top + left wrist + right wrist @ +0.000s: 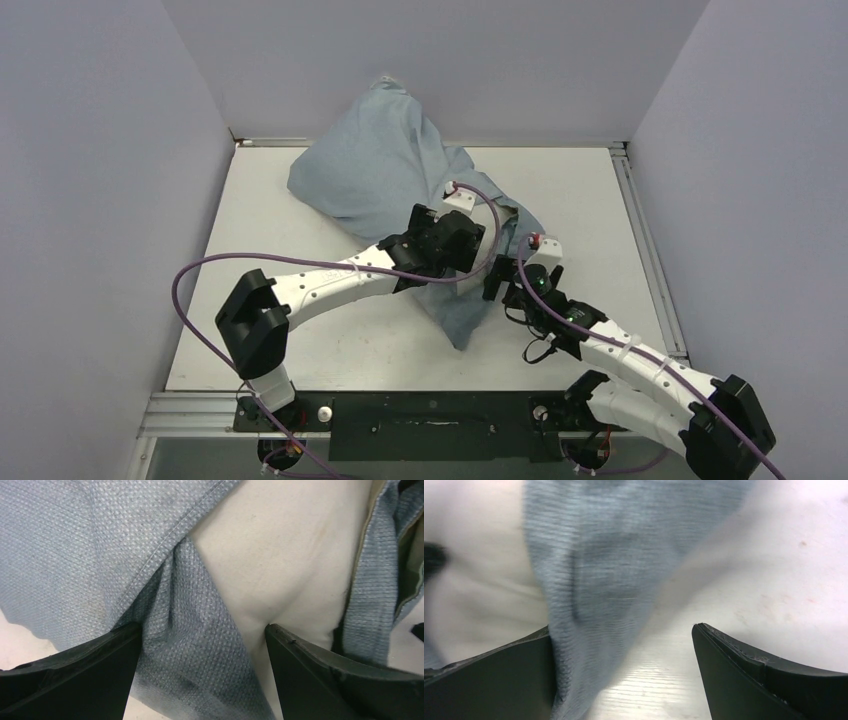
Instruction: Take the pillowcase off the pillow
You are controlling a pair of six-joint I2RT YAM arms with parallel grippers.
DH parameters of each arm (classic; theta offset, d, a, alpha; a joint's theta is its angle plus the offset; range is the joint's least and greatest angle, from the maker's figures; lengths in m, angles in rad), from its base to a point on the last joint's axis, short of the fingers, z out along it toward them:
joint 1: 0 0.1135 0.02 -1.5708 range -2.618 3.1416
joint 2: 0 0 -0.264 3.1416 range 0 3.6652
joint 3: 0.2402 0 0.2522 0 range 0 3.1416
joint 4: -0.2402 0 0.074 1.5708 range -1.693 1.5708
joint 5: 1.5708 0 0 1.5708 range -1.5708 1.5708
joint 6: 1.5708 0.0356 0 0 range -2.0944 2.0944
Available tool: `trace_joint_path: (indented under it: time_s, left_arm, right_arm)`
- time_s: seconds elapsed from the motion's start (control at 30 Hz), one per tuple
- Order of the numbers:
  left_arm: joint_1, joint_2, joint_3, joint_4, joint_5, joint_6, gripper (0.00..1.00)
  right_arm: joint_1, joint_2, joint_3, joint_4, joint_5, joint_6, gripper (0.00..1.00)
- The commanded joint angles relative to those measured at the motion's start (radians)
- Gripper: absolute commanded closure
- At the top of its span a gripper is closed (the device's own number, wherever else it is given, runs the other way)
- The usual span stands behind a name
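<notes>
Pillowcase [380,170], dusty blue and limp, is heaped over the far middle of the white surface [300,340], one corner standing up against the back wall and a long tail of cloth trailing toward the near edge of the surface. It is still on the pillow [280,555]. From the left wrist camera the off-white cushion shows bare where the stitched hem of the pillowcase [75,555] has pulled back on a slant, with a pinched fold of blue running down beside it.

Left hand [455,245] is pressed into the cloth over the centre of the surface. Its fingers [90,670] are spread wide, the blue fold and the bare pillow lying between them, and nothing is clamped.

Right hand [505,275] sits just beside it, toward the right side of the surface, at the trailing tail. Its fingers [749,675] are also spread wide. A blurred hanging strip of the pillowcase [599,555] falls between them, close against one finger, with bare surface [784,555] showing past the other. The pale patch on the far side of the strip is too blurred to tell.
</notes>
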Motion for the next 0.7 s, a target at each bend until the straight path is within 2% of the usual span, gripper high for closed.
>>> trace_joint_path:
  time_s: [0.0,0.17,0.27,0.5,0.67]
  left_arm:
    - [0.002,0.01,0.029,-0.072,-0.113,0.028,0.04]
    - [0.032,0.003,-0.011,-0.13,-0.156,0.019,0.04]
    - [0.077,-0.021,-0.043,-0.155,-0.155,-0.008,0.04]
    - [0.195,-0.146,-0.177,-0.153,-0.106,-0.045,0.04]
    - [0.251,-0.236,-0.252,-0.131,-0.071,-0.036,0.04]
  right_arm:
    - [-0.083,-0.053,-0.05,-0.047,-0.022,0.003,0.02]
    - [-0.169,-0.073,-0.091,-0.049,-0.083,0.016,0.0]
    - [-0.208,-0.053,-0.107,-0.028,-0.132,0.029,0.03]
    - [-0.351,0.015,-0.148,0.054,-0.308,0.073,0.04]
    - [-0.384,0.033,-0.122,0.064,-0.354,0.077,0.02]
